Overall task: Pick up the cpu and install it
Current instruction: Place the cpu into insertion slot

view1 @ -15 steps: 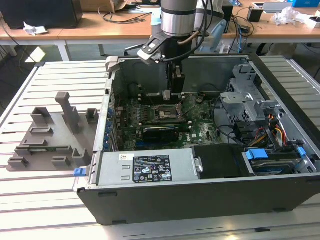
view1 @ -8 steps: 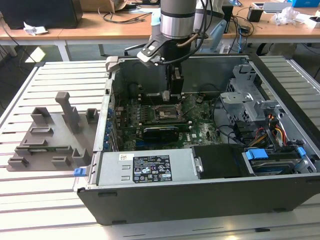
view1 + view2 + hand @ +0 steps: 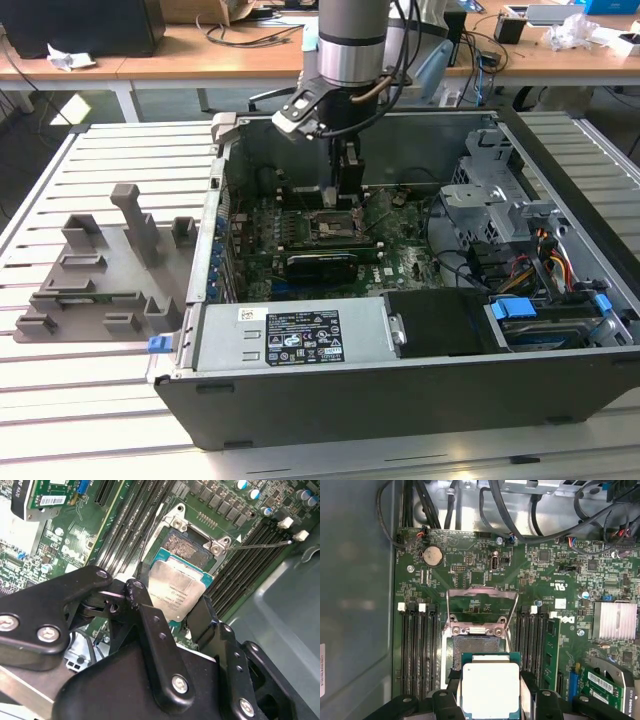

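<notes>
Gripper (image 3: pixel 346 188) clamped on the cpu (image 3: pixel 491 689), chip over the open socket (image 3: pixel 475 652), not seated.
Exterior view, left to right: grey tray (image 3: pixel 95 270) right beside the case, arm mid-case, drive cage (image 3: pixel 490 200) beyond. Risk: chip looks offset from the socket. Going down skewed could bend pins or snag the raised load plate (image 3: pixel 475 628).

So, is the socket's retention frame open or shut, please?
Open: the retention frame is flipped back and the socket contacts lie bare.
</notes>
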